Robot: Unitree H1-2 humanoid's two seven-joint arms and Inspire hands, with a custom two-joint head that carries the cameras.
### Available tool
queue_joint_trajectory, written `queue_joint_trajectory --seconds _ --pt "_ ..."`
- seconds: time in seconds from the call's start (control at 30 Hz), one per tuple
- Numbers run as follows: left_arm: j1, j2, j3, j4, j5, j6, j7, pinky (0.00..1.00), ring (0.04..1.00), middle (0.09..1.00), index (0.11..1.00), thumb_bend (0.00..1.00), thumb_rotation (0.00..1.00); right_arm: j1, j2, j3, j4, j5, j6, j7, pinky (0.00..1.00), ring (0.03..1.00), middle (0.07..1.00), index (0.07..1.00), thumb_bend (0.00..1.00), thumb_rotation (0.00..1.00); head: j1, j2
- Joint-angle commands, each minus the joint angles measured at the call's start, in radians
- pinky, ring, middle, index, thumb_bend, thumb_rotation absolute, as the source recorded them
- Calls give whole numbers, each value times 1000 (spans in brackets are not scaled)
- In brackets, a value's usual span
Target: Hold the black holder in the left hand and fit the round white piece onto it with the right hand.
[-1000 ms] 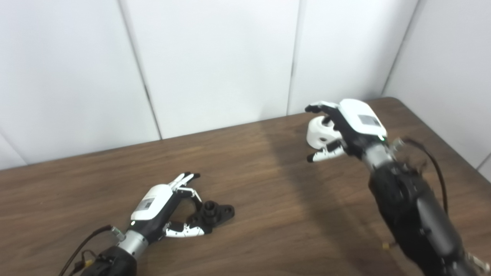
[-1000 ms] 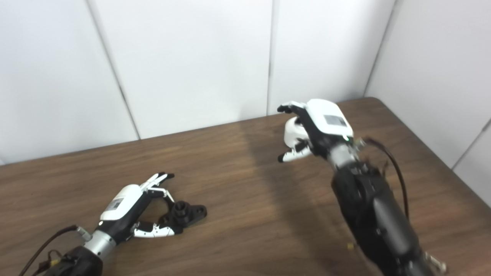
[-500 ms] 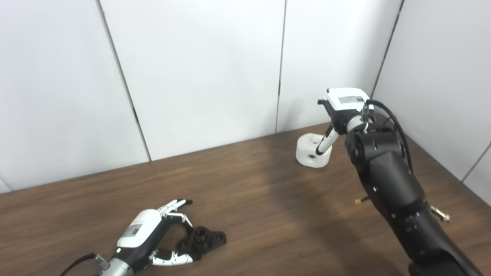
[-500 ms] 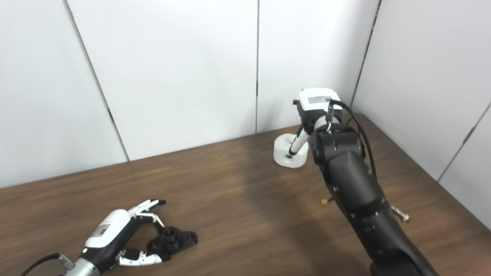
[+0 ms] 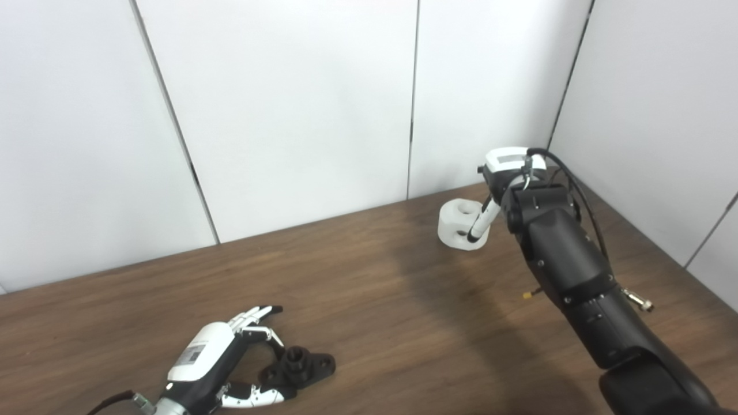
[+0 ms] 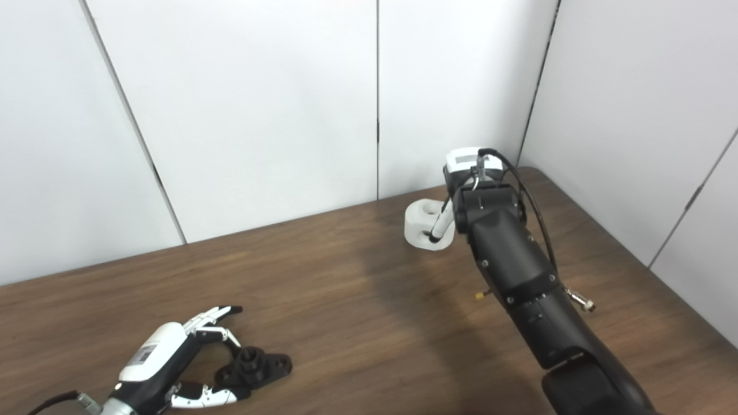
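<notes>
left hand [image 5: 213, 369] spread loosely around black holder [image 5: 300, 367] on table [image 5: 369, 300]; right hand [image 5: 500, 173] at round white piece [image 5: 459, 224], grip unclear.

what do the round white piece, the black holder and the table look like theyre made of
Round white piece: probably plastic, maybe printed; matte, even white, soft rounded edges, no glare.
Black holder: likely plastic too; dull black with molded holes and a raised collar, though coated metal is possible.
Table: dark wood or wood-look laminate; streaky grain, faint sheen.
</notes>
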Motion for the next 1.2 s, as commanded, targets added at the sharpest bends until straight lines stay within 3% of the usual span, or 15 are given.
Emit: queue_joint_trajectory --seconds 0.0,0.4,0.87,1.1,1.17 --pt "62 31 -41 17 36 23 -114 926 949 928 488 523 52 -57 -17 -3 -7 10 4 -24 991 1000 1000 927 1000 419 2 2" --pt "73 29 -28 -20 24 35 -140 877 934 919 487 522 50 -67 17 -20 66 69 6 -48 965 1000 1000 900 1000 465 11 10" --pt "95 30 -13 -71 21 50 -168 849 932 919 487 522 49 -61 29 -19 111 88 7 -70 967 985 1000 893 1000 443 20 26" --pt "100 30 -2 -86 12 56 -179 834 925 913 487 522 49 -46 30 -25 111 107 6 -123 928 946 976 836 982 343 24 31" --pt "101 29 3 -86 7 50 -183 837 926 913 487 522 48 -38 29 -24 117 126 6 -181 864 906 928 743 946 271 22 35"
